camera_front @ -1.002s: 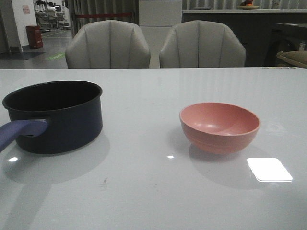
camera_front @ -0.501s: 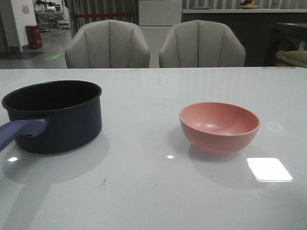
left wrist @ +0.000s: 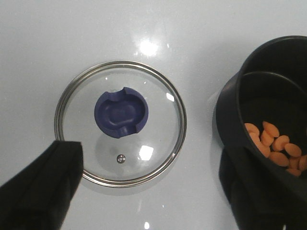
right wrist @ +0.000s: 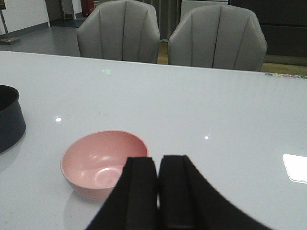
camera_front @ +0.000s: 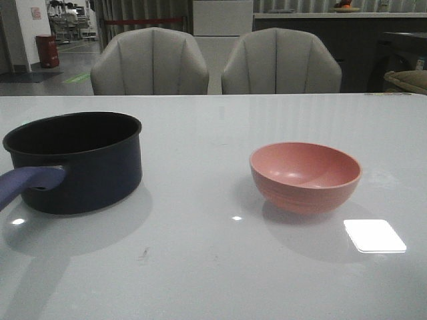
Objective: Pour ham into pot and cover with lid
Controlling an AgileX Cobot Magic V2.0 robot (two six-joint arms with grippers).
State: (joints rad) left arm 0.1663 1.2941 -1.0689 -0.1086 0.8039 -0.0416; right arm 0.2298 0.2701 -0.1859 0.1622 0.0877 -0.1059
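The dark navy pot (camera_front: 73,160) with its purple-blue handle (camera_front: 27,183) stands at the table's left. In the left wrist view the pot (left wrist: 240,110) holds several orange ham pieces (left wrist: 273,146). Beside it the glass lid (left wrist: 160,120) lies flat on the table, its blue knob (left wrist: 121,113) pointing up. My left gripper (left wrist: 151,151) hangs open above the lid's near edge, fingers (left wrist: 38,187) wide apart, nothing between them. My right gripper (right wrist: 157,160) is shut and empty, close in front of the pink bowl (right wrist: 96,160), which is empty. Neither gripper shows in the front view.
The pink bowl (camera_front: 305,175) sits right of centre on the white table (camera_front: 200,267). Two grey chairs (camera_front: 150,63) stand behind the far edge. A bright light patch (camera_front: 373,235) reflects off the tabletop near the bowl.
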